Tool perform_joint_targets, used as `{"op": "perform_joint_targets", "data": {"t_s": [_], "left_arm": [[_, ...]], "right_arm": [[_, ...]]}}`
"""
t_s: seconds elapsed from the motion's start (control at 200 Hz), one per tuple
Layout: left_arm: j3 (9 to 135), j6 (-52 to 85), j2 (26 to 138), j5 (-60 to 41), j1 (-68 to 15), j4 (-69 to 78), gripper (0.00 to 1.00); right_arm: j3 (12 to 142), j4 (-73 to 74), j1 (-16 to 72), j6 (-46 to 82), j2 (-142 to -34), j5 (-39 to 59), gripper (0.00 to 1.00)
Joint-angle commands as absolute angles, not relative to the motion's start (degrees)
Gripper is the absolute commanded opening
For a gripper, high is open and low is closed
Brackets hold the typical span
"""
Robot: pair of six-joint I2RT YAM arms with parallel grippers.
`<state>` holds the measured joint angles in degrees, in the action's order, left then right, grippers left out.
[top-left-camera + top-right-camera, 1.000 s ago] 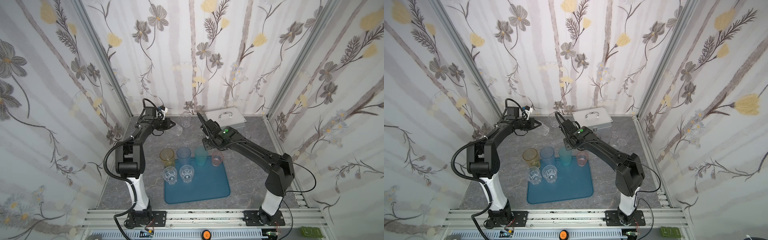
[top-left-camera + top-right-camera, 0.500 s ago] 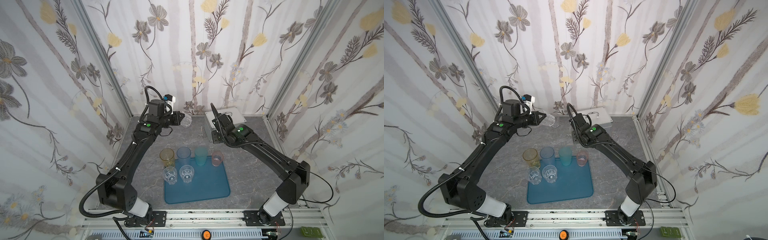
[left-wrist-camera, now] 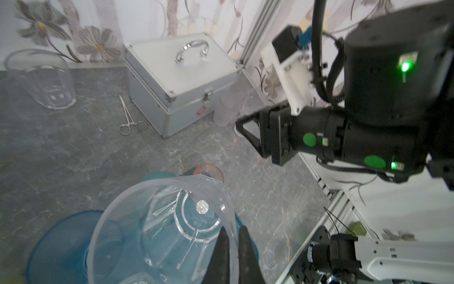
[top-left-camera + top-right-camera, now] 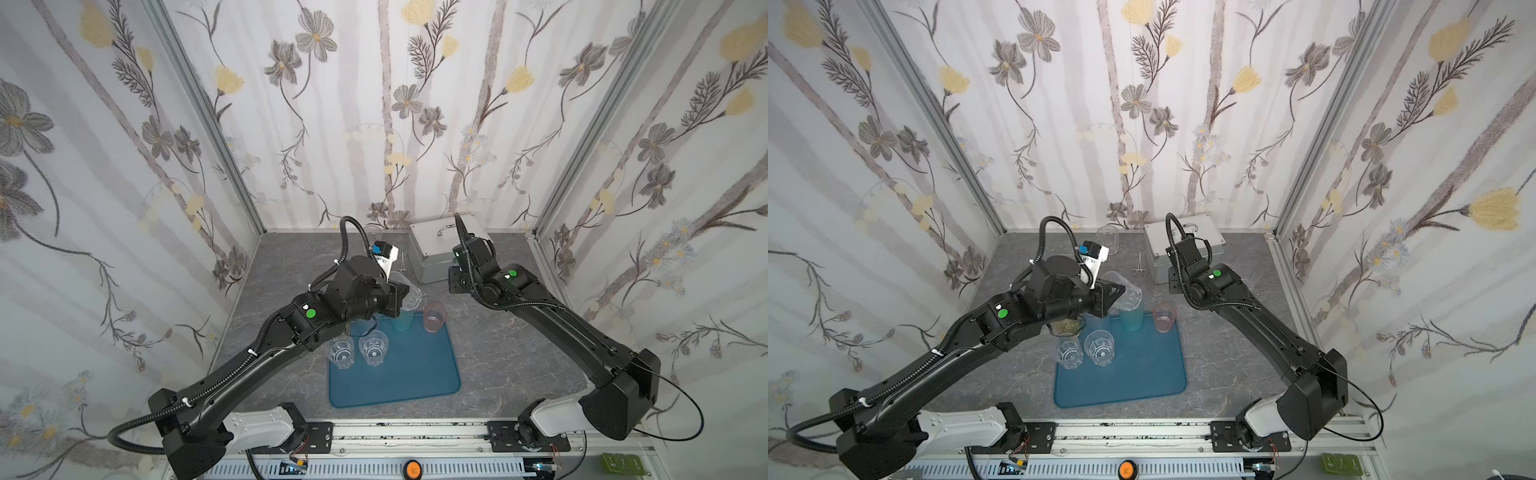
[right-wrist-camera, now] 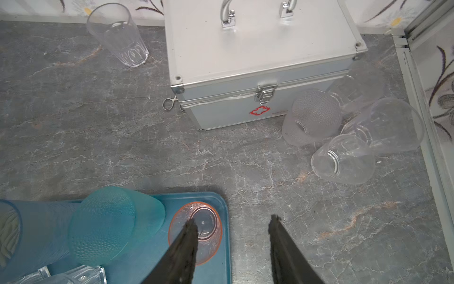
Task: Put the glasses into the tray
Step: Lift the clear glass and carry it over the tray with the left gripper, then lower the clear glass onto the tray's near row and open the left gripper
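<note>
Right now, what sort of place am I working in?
Likely a staged robot test booth, not a real kitchen: floral-papered walls in aluminium framing, a metal mounting rail in front, a marble-look tabletop.

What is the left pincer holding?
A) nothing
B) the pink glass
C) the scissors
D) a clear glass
D: the left pincer is pinched shut on the rim of a clear glass.

You see 12 glasses (image 5: 118,32): 8 clear, 4 coloured. Also 1 tray (image 4: 407,382), 1 metal case (image 5: 258,44), 1 pair of forceps (image 3: 129,118).
</note>
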<state>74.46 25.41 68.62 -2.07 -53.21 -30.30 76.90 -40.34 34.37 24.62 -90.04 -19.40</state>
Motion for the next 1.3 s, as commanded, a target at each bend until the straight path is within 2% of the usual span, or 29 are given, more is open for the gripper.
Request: {"op": "perform_joint_targets", "data": {"t_s": [0.0,0.145,0.28,0.739,1.089,1.164,1.299], "left_arm": [[72.7,28.8,69.8,4.8,-58.7,-31.0,0.00],[70.3,29.7,75.1,6.1,-64.4,-31.2,0.00],[68.7,28.8,79.6,7.8,-66.1,-31.3,0.00],[69.2,20.6,92.9,9.2,-66.2,-32.9,0.00],[70.4,16.7,96.1,9.2,-65.7,-34.7,0.00],[70.5,16.4,96.6,9.3,-65.6,-35.1,0.07],[70.6,16.2,96.9,9.1,-65.7,-35.6,0.14]], "right_arm": [[74.7,-35.6,33.9,26.4,-87.9,-20.2,0.48],[72.0,-34.5,33.8,27.1,-86.7,-19.8,0.48],[69.3,-33.4,33.8,27.5,-85.6,-19.5,0.48],[65.1,-31.2,32.9,27.2,-85.2,-18.9,0.48],[64.3,-30.3,32.7,27.2,-86.0,-18.3,0.48],[64.3,-30.1,32.6,27.2,-86.1,-18.2,0.48],[64.3,-30.1,32.7,27.1,-86.4,-17.9,0.48]]}}
